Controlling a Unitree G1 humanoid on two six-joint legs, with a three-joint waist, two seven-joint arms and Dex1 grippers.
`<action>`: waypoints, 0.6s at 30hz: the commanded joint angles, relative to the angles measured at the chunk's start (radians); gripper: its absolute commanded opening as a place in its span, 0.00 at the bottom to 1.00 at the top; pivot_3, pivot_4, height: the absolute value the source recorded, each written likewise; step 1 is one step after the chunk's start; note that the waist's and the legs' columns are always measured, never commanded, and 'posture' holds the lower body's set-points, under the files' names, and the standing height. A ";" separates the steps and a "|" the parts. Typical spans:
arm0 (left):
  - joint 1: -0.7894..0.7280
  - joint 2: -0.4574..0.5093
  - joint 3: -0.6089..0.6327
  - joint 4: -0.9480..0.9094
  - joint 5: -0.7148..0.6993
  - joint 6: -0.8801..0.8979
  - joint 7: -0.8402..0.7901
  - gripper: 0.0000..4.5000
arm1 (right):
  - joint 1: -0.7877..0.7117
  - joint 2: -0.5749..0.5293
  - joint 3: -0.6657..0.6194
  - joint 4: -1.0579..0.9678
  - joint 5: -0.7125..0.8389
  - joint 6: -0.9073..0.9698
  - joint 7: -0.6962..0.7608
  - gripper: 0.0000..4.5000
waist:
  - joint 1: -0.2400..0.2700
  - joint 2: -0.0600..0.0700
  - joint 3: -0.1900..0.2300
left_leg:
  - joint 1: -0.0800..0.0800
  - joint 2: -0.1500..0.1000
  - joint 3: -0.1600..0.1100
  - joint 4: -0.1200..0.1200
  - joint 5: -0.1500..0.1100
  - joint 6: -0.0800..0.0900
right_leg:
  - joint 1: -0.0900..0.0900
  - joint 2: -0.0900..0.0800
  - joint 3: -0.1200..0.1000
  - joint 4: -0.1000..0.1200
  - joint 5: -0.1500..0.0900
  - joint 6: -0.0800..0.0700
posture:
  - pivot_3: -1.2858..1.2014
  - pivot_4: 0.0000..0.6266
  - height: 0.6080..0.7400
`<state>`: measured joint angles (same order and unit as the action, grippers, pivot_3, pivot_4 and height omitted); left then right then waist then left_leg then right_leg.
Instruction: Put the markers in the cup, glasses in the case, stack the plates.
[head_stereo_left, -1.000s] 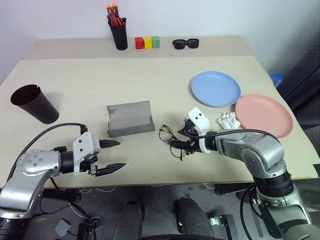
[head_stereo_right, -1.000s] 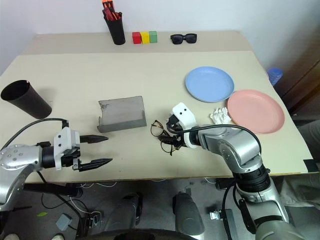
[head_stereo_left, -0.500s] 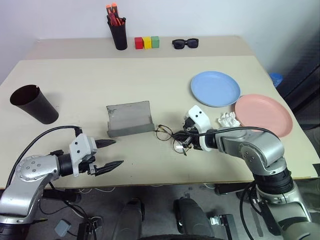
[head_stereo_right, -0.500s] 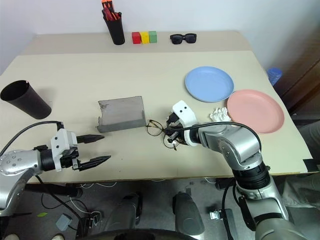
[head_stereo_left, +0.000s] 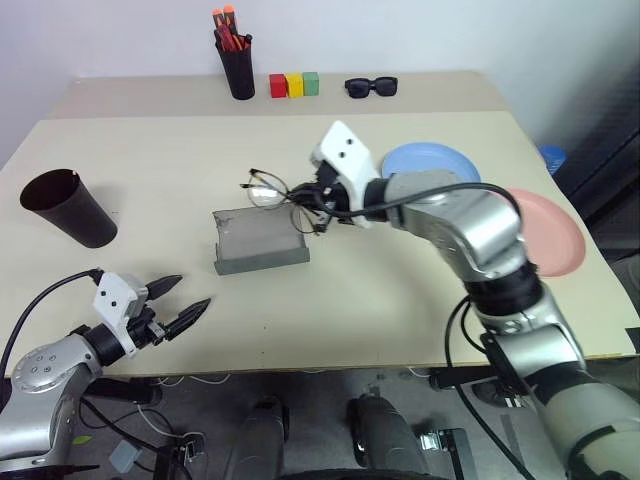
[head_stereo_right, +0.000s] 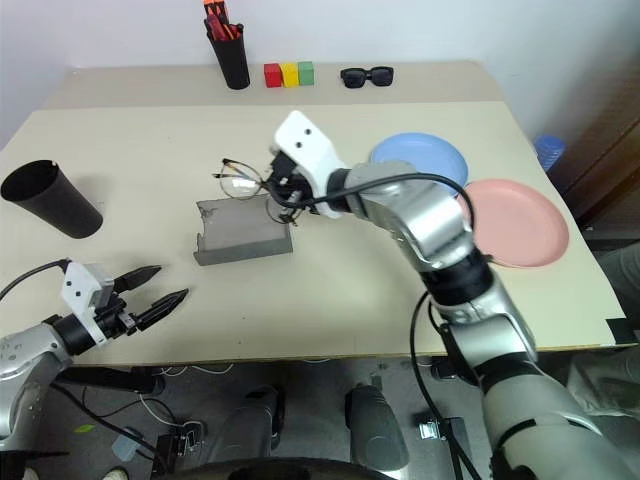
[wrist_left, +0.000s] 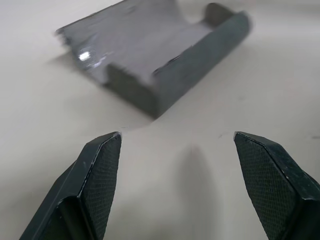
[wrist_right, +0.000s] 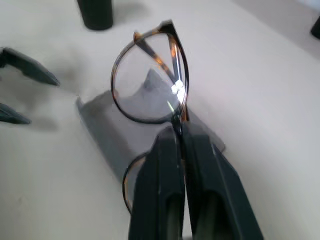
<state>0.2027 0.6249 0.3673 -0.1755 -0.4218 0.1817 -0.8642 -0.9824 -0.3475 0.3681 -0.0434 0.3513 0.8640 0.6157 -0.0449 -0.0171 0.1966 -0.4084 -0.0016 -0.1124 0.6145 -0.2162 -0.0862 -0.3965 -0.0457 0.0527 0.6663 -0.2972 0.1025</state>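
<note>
Item: glasses (head_stereo_left: 268, 190), pinched at the bridge by our clenched right gripper (head_stereo_left: 318, 203) above the open case (head_stereo_left: 258, 240); left gripper (head_stereo_left: 175, 305) released; we risk them twisting, missing the tray.

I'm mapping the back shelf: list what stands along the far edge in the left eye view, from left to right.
Black pen holder with orange-capped markers → red block → yellow block → green block → black sunglasses.
</note>
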 joint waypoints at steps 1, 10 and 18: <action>0.011 0.001 0.044 0.024 0.001 -0.046 0.013 0.82 | -0.086 0.075 0.043 0.160 -0.082 -0.182 0.060 0.01 | 0.000 0.000 0.000 | 0.000 0.000 0.000 0.000 0.000 0.000 | 0.000 0.000 0.000 0.000 0.000 0.000 | 0.52 0.24 1.00; 0.059 0.012 0.053 0.003 -0.008 -0.065 0.020 0.82 | -0.124 0.177 0.116 0.496 -0.270 -0.503 0.162 0.01 | -0.001 0.000 0.000 | 0.000 0.000 0.000 -0.001 0.000 0.000 | -0.001 0.000 0.000 0.000 0.000 0.000 | 0.52 0.24 1.00; 0.081 0.034 0.070 -0.101 -0.052 -0.006 0.018 0.82 | -0.043 0.133 0.124 0.424 -0.325 -0.455 0.265 0.01 | 0.001 0.000 0.000 | 0.000 0.000 0.000 -0.001 0.000 0.000 | -0.001 0.000 0.000 0.000 0.000 0.000 | 0.52 0.24 1.00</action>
<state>0.2854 0.6465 0.4108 -0.2256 -0.4401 0.1625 -0.8448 -1.0315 -0.2016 0.4942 0.4433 0.0372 0.3978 0.8584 -0.0438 -0.0169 0.1967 -0.4084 -0.0018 -0.1127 0.6131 -0.2162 -0.0863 -0.3972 -0.0457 0.0526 0.6665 -0.2970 0.1020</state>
